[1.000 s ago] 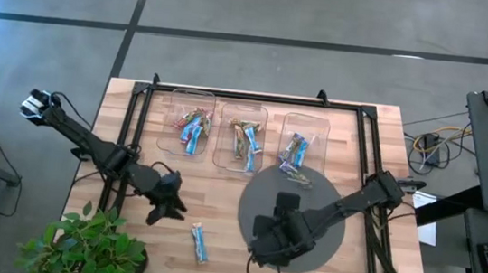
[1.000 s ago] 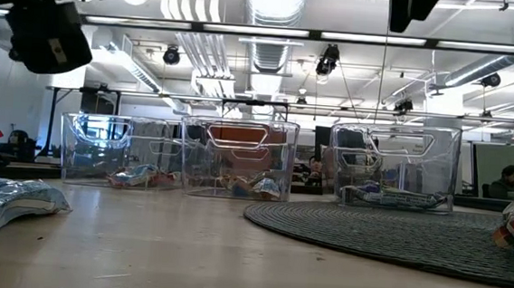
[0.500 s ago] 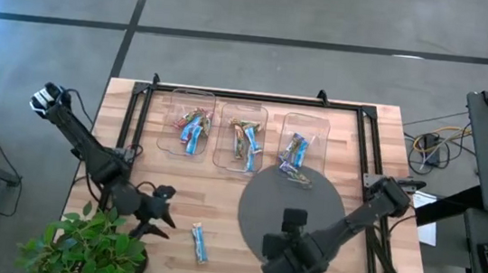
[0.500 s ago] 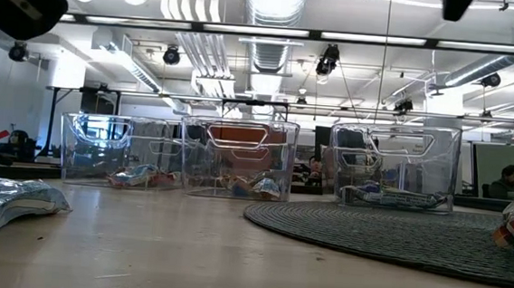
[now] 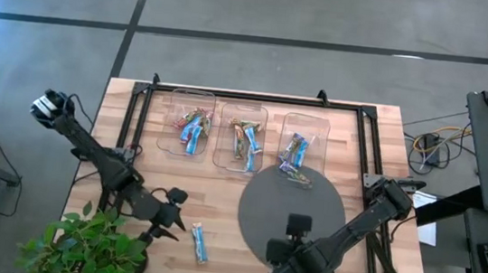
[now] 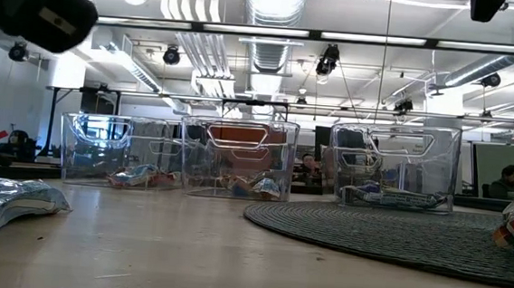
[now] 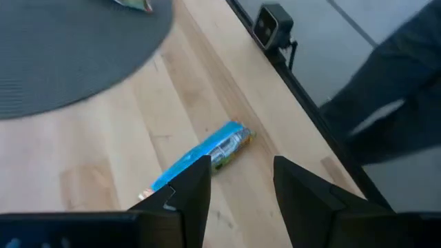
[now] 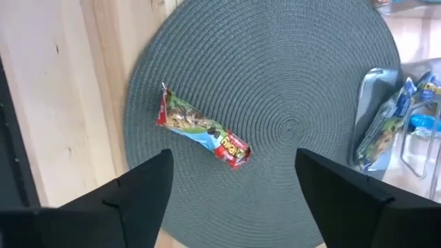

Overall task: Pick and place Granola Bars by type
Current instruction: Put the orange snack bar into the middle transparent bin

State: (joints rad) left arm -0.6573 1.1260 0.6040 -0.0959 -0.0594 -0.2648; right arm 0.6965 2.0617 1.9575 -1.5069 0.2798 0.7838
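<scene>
A light-blue granola bar (image 5: 200, 243) (image 7: 207, 153) lies flat on the wood near the table's front edge. My left gripper (image 5: 170, 220) (image 7: 241, 200) hovers open just left of it, slanting down, touching nothing. A tan-and-red bar (image 8: 203, 131) lies flat on the round grey mat (image 5: 310, 198). My right gripper (image 8: 234, 200) hangs open above it, pointing down; in the high view the right arm (image 5: 295, 260) hides that bar. Another bar (image 5: 297, 174) lies at the mat's far edge. More bars sit in three clear bins (image 5: 244, 136).
The three bins stand in a row at the table's far side. A potted plant (image 5: 87, 247) overhangs the near left corner, close to my left arm. Black frame rails (image 5: 135, 134) run along the table's sides. A small camera (image 7: 272, 24) sits at the near edge.
My left gripper has gone toward the table's near edge and closer to the light-blue bar, rolling about its own axis. My right gripper has gone toward the near edge and slightly right, over the mat's near part. No bar has moved.
</scene>
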